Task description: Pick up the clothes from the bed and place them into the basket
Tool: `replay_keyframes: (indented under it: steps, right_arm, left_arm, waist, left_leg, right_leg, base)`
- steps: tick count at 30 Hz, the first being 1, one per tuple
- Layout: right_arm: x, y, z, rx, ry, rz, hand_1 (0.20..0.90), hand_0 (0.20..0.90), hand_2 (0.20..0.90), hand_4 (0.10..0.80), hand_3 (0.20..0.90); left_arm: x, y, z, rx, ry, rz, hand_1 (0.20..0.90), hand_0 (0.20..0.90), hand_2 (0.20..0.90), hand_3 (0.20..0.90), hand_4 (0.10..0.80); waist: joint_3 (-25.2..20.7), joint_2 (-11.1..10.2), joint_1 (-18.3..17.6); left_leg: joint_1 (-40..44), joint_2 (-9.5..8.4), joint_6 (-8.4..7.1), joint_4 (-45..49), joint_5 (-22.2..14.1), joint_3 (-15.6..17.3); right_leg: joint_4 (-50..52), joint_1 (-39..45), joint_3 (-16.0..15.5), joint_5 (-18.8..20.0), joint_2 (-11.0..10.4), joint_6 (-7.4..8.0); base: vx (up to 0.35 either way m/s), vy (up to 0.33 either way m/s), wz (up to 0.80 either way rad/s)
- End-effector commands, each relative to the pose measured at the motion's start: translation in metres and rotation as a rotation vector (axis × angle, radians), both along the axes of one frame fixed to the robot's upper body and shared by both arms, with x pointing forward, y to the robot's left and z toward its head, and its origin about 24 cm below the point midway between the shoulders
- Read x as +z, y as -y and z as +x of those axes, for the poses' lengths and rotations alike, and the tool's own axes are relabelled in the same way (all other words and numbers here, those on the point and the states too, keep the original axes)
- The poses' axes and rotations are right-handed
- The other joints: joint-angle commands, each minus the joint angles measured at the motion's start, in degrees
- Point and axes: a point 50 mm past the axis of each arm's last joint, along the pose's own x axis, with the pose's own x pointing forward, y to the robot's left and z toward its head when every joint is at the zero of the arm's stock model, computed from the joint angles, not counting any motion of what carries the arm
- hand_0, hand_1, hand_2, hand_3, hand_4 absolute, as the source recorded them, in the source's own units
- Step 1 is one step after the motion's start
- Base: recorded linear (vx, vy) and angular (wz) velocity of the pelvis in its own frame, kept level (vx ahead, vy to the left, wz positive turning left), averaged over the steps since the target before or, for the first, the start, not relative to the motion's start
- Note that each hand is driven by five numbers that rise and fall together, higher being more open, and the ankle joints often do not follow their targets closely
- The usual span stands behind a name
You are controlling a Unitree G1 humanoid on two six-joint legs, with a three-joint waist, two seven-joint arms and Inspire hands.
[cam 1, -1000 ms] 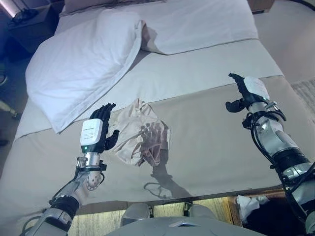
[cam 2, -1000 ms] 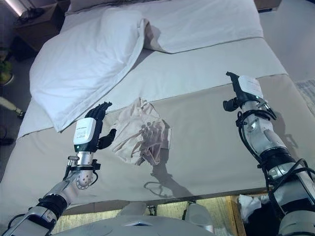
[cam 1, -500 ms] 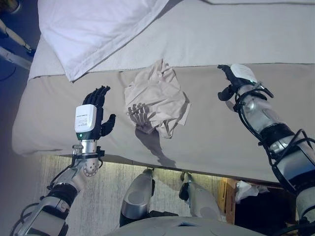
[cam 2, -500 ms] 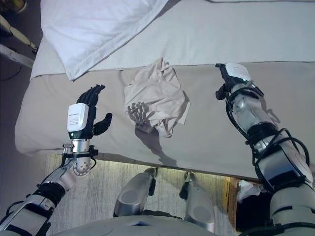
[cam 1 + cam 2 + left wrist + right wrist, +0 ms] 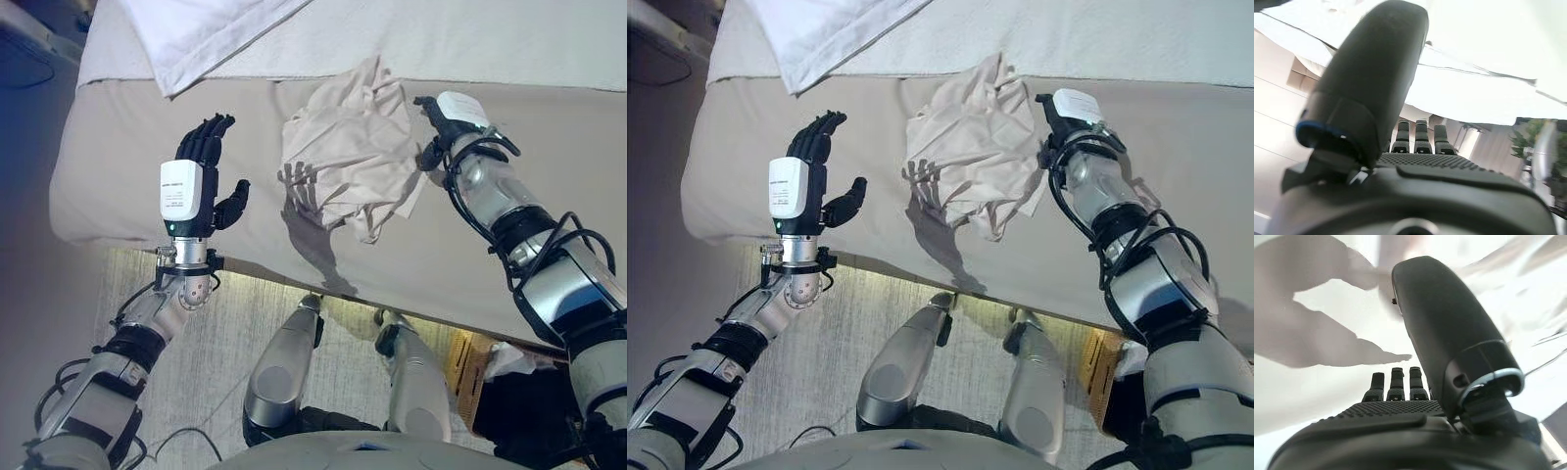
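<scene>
Crumpled beige garment [image 5: 348, 162] lies on the bed [image 5: 118, 157] near its edge, right hand [image 5: 443, 122] beside it, left hand [image 5: 196, 181] well apart (both fingers straight, holding nothing). A shallow grab could just drag it off the edge.

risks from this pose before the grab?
1. The crumpled beige garment lies loose near the edge of the beige bed cover; a sideways push could slide it to the floor.
2. Only the right hand is at its edge; the left hand hangs open and apart, so a one-sided pinch may leave cloth trailing.
3. The white duvet corner is close behind and could get snagged.
</scene>
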Motion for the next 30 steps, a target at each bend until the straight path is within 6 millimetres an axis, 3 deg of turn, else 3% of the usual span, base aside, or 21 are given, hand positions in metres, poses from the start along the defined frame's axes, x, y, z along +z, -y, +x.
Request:
replay_keyframes:
  steps: [1, 12, 15, 16, 17, 19, 22, 23, 24, 25, 30]
  right_arm:
    - [0.056, -0.024, 0.007, 0.071, 0.156, -0.077, 0.900, 0.900, 0.900, 0.800, 0.900]
    - [0.043, -0.057, 0.014, 0.126, 0.067, -0.072, 0.900, 0.900, 0.900, 0.800, 0.900]
    - [0.038, -0.058, 0.015, 0.103, 0.015, -0.080, 0.900, 0.900, 0.900, 0.800, 0.900]
    - [0.029, -0.055, 0.015, 0.085, -0.021, -0.078, 0.900, 0.900, 0.900, 0.800, 0.900]
    - [0.030, -0.054, 0.016, 0.076, -0.024, -0.081, 0.900, 0.900, 0.900, 0.800, 0.900]
    - [0.020, -0.050, 0.016, 0.050, -0.070, -0.060, 0.900, 0.900, 0.900, 0.800, 0.900]
    - [0.020, -0.052, 0.016, 0.077, -0.063, 0.005, 0.900, 0.900, 0.900, 0.800, 0.900]
    - [0.020, -0.053, 0.016, 0.092, -0.058, 0.025, 0.785, 0.785, 0.785, 0.665, 0.765]
    - [0.022, -0.058, 0.016, 0.129, -0.038, 0.052, 0.509, 0.509, 0.509, 0.344, 0.444]
    - [0.024, -0.060, 0.016, 0.151, -0.025, 0.057, 0.300, 0.300, 0.300, 0.100, 0.200]
    - [0.030, -0.069, 0.013, 0.233, 0.064, 0.073, 0.300, 0.300, 0.300, 0.100, 0.200]
  left_arm:
    - [0.033, -0.002, -0.005, -0.040, 0.174, -0.052, 0.900, 0.900, 0.900, 0.900, 0.800]
    - [0.046, 0.005, -0.005, -0.059, 0.225, -0.048, 0.900, 0.900, 0.900, 0.900, 0.800]
    - [0.050, 0.008, -0.006, -0.074, 0.253, -0.081, 0.900, 0.900, 0.900, 0.900, 0.800]
    - [0.050, 0.009, -0.009, -0.084, 0.260, -0.086, 0.900, 0.900, 0.900, 0.900, 0.800]
    - [0.053, 0.010, -0.009, -0.089, 0.275, -0.084, 0.900, 0.900, 0.900, 0.900, 0.800]
    - [0.052, 0.014, -0.012, -0.105, 0.284, -0.070, 0.900, 0.900, 0.900, 0.900, 0.800]
    - [0.057, 0.019, -0.012, -0.119, 0.289, -0.047, 0.900, 0.900, 0.900, 0.900, 0.800]
    - [0.057, 0.019, -0.012, -0.121, 0.286, -0.044, 0.900, 0.900, 0.900, 0.900, 0.800]
    - [0.057, 0.020, -0.011, -0.122, 0.279, -0.039, 0.900, 0.900, 0.900, 0.900, 0.800]
    - [0.056, 0.020, -0.011, -0.122, 0.275, -0.037, 0.900, 0.900, 0.900, 0.900, 0.800]
    - [0.052, 0.021, -0.011, -0.119, 0.273, -0.031, 0.900, 0.900, 0.900, 0.900, 0.800]
  waist:
    - [-0.8, 0.7, 2.1]
    - [-0.8, -1.2, 5.3]
    - [-0.8, -1.0, 5.8]
    - [-0.8, -0.9, 6.1]
    - [-0.8, -0.7, 6.3]
    - [-0.8, -0.5, 6.6]
    - [-0.8, -0.1, 6.6]
    - [-0.8, -0.1, 6.6]
    - [-0.8, 0.0, 6.5]
    - [-0.8, 0.0, 6.4]
    - [-0.8, -0.2, 5.7]
  left_leg:
    - [-6.2, -2.42, 3.91, 4.7, -1.2, 0.6]
    - [-11.2, -1.78, 4.48, 4.8, -0.5, 0.0]
    - [-12.9, -1.74, 4.52, 5.3, -0.2, 0.0]
    - [-12.7, -1.90, 4.33, 6.1, -1.9, -0.1]
    - [-14.5, -1.80, 4.57, 6.3, -0.4, 0.0]
    - [-14.9, -2.03, 4.53, 7.6, -2.4, -0.1]
    - [-17.5, -2.10, 4.77, 9.2, -2.8, 0.1]
    - [-17.8, -2.08, 4.81, 9.4, -2.9, 0.2]
    - [-18.0, -2.03, 4.80, 9.8, -3.0, 0.1]
    - [-18.3, -2.09, 4.76, 10.1, -3.2, 0.0]
    - [-17.8, -1.94, 4.91, 9.8, -3.4, 0.2]
  right_leg:
    - [9.7, -1.6, -0.9, -6.0, -0.1, 0.36]
    - [10.2, -5.3, -2.7, -4.7, -0.9, 1.76]
    - [10.8, -6.7, -3.2, -4.7, -1.1, 1.72]
    - [12.4, -6.8, -2.5, -6.5, -1.3, 2.31]
    - [12.3, -8.1, -3.6, -5.1, -1.4, 1.66]
    - [14.2, -8.9, -2.7, -6.8, -1.7, 2.34]
    - [15.2, -11.1, -2.9, -6.6, -2.0, 2.42]
    - [15.3, -11.4, -2.9, -6.6, -2.1, 2.44]
    - [15.8, -11.8, -2.9, -6.6, -2.1, 2.46]
    - [15.9, -12.0, -2.7, -6.6, -2.1, 2.49]
    - [15.0, -11.7, -2.0, -6.2, -1.6, 2.71]
  base:
    - [0.046, 0.018, 0.23]
    - [0.045, 0.005, 0.14]
    - [0.050, 0.023, 0.01]
    - [0.000, 0.000, 0.00]
    - [0.095, -0.021, 0.05]
    - [0.046, -0.022, 0.08]
    - [-0.033, -0.025, 0.01]
    - [-0.031, -0.007, -0.01]
    - [0.000, 0.000, 0.00]
    - [-0.031, -0.002, -0.01]
    - [-0.035, -0.005, -0.07]
